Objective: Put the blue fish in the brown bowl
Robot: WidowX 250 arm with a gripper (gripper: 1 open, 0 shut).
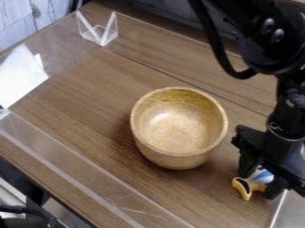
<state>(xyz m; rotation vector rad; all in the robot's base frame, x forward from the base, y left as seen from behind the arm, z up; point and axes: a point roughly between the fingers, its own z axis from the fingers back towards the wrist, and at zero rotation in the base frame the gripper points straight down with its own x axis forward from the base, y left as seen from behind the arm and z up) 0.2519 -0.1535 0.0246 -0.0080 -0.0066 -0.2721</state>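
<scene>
Single camera view, looking down across the worktop (84, 107). One gripper (259, 181), pointing straight down at the lower right, sits over the blue fish (254, 185); only its yellow tail and a sliver of blue show beneath the fingers, so its long axis is unclear. The jaws stand partly apart around it (whether they actually pinch the fish, cannot tell). One brown bowl (179, 126), empty, lies just to the left of the gripper and a little farther back. Count: one fish, one bowl, one arm.
</scene>
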